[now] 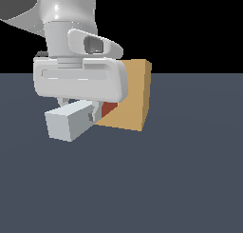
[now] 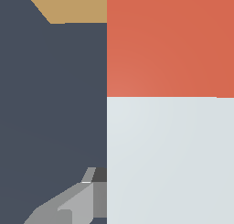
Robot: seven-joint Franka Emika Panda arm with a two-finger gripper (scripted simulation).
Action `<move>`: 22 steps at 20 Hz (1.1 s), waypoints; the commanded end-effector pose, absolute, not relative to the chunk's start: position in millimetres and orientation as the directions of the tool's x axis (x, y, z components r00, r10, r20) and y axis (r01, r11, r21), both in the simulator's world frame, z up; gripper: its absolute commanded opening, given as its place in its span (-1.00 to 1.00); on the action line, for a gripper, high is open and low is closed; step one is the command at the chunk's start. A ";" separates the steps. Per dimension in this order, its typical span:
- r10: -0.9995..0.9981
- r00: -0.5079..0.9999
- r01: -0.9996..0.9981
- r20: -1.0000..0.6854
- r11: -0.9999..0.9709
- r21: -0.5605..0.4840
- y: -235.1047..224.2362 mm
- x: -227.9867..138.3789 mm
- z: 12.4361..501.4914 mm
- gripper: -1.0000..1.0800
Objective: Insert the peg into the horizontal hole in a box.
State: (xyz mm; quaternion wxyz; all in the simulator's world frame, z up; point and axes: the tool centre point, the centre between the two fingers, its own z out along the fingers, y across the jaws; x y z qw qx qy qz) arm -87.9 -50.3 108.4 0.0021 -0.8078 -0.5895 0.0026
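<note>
The peg (image 1: 71,122) is being held shut in the pincer (image 1: 92,114), lifted off the worktop (image 1: 180,179). Its long axis is being pointed orange end first at the box (image 1: 133,96) just beyond; the hole is probably being hidden.

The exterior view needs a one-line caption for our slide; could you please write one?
Panda gripper holds the peg off the floor, its orange-red end toward the tan box.
</note>
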 end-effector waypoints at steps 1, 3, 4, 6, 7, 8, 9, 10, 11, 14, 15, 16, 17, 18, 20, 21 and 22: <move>0.953 0.304 0.953 0.000 -0.304 -0.001 -43.0 -84.2 110.9 -1.00; 0.953 0.304 0.953 0.000 -0.304 -0.001 -33.9 -81.6 110.9 -1.00; 0.953 0.304 0.953 0.000 -0.304 0.000 -28.4 -80.0 111.2 -1.00; 0.953 0.304 0.953 0.000 -0.304 0.000 -15.2 -76.1 111.2 -1.00; 0.953 0.304 0.953 0.001 -0.304 0.000 -7.6 -73.8 111.5 -1.00; 0.953 0.304 0.953 0.001 -0.304 0.000 0.7 -71.2 111.5 -1.00; 0.953 0.304 0.953 0.001 -0.304 0.001 9.4 -68.5 111.8 -1.00; 0.953 0.304 0.953 0.001 -0.304 0.002 17.6 -65.9 112.2 -1.00; 0.953 0.304 0.953 0.001 -0.304 0.002 25.3 -63.3 112.1 -1.00; 0.953 0.304 0.953 0.001 -0.304 0.003 44.4 -56.8 112.7 -1.00; 0.953 0.304 0.953 0.001 -0.304 0.003 49.5 -55.0 112.7 -1.00; 0.953 0.304 0.953 0.001 -0.304 0.003 53.9 -53.4 112.7 -1.00; 0.953 0.304 0.953 0.001 -0.304 0.003 57.6 -52.1 112.9 -1.00; 0.953 0.304 0.953 0.001 -0.304 0.003 60.6 -50.9 112.9 -1.00; 0.953 0.304 0.953 0.001 -0.304 0.003 64.4 -49.0 112.9 -1.00; 0.953 0.304 0.953 0.001 -0.304 0.003 65.3 -48.4 112.9 -1.00; 0.953 0.304 0.953 0.001 -0.304 0.003 65.4 -48.0 112.9 -1.00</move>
